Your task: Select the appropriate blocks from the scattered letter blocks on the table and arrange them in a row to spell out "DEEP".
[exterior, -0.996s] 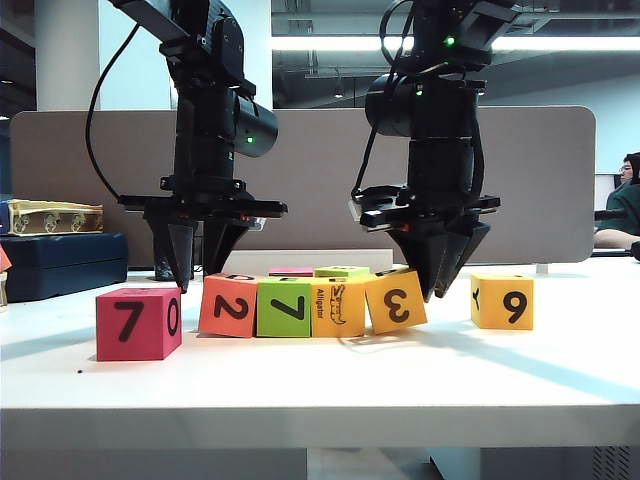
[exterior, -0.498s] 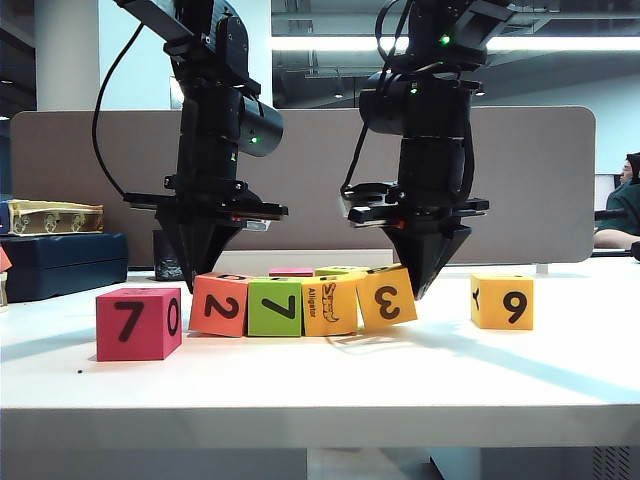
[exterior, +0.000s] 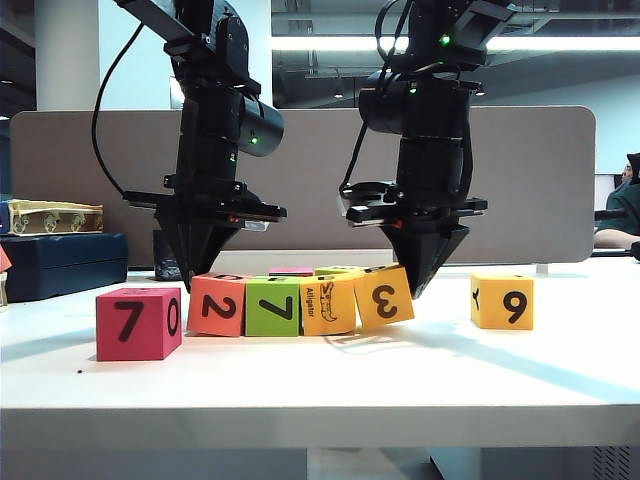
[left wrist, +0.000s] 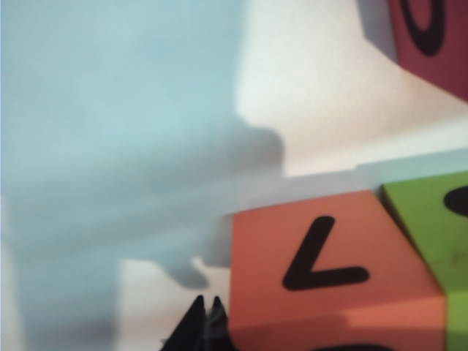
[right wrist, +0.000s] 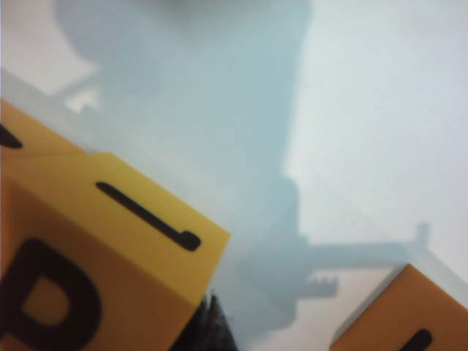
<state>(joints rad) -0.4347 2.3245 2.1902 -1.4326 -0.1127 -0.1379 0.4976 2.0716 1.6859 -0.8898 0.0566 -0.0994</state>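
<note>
Four cubes stand in a row on the white table (exterior: 320,385): orange "2" (exterior: 218,305), lime-green "7" (exterior: 272,306), yellow-orange alligator cube (exterior: 326,304), and a tilted yellow-orange "3" cube (exterior: 385,297) leaning on it. My left gripper (exterior: 193,282) is shut with nothing in it, its tips at the orange cube's outer side. The left wrist view shows the left gripper (left wrist: 207,301) beside the orange cube (left wrist: 329,270). My right gripper (exterior: 418,290) is shut against the "3" cube's outer side. In the right wrist view, the right gripper (right wrist: 212,303) sits next to that cube (right wrist: 110,248).
A larger red cube (exterior: 138,322) with "7" and "0" sits left of the row. A yellow-orange "9" cube (exterior: 502,301) stands apart at the right. A pink block (exterior: 291,271) and a green block (exterior: 340,270) lie behind the row. A dark blue case (exterior: 60,262) is at far left.
Both grippers have shut. The row has slid slightly left and tightened, with the "3" cube pushed against the alligator cube.
</note>
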